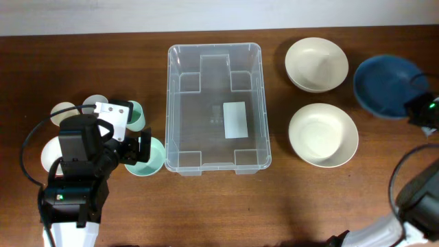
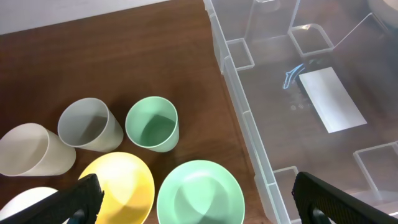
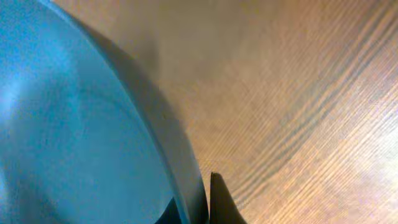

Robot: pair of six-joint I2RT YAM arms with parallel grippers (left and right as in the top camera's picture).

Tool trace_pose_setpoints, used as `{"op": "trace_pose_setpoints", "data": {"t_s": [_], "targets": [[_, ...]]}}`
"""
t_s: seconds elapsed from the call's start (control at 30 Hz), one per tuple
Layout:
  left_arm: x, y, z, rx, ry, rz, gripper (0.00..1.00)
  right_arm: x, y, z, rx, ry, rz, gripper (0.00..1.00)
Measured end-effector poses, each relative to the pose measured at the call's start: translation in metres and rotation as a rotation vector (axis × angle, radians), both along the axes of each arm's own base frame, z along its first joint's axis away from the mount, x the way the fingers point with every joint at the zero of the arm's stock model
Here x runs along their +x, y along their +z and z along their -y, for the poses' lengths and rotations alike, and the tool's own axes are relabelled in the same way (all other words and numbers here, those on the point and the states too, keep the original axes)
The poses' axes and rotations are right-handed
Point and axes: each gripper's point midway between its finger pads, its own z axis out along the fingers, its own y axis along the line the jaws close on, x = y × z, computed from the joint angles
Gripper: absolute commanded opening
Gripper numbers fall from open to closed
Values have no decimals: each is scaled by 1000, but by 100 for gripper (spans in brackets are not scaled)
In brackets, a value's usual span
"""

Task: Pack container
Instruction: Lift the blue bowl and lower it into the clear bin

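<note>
My left gripper (image 2: 196,185) hangs spread wide above a glossy mint-green round bowl (image 2: 199,199). The clear plastic rectangular container (image 1: 206,103) sits mid-table, just beside that bowl. My right gripper (image 1: 413,108) is at the rim of a smooth dark-blue bowl (image 1: 384,82), clenched shut on it.

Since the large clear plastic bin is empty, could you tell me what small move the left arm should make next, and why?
Probably lower the left gripper until one finger slips inside the round mint-green bowl: its jaws stand wide open over that bowl, which sits beside the empty clear plastic container.
</note>
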Motion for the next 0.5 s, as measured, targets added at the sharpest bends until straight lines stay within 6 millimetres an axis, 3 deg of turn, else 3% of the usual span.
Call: {"op": "trace_pose_setpoints", "data": {"t_s": [0.1, 0.17, 0.23, 0.33, 0.37, 0.5], "targets": [[0, 0, 0, 0, 0, 0, 100, -1, 55, -12, -48, 32, 62, 4], [0, 0, 0, 0, 0, 0, 100, 3, 97, -38, -84, 109, 110, 4], [0, 0, 0, 0, 0, 0, 100, 12, 130, -79, -114, 225, 147, 4], [0, 0, 0, 0, 0, 0, 100, 34, 171, -168, -161, 467, 196, 4], [0, 0, 0, 0, 0, 0, 100, 40, 182, -208, -187, 564, 202, 4], [0, 0, 0, 0, 0, 0, 100, 47, 200, -327, -257, 827, 252, 4]]}}
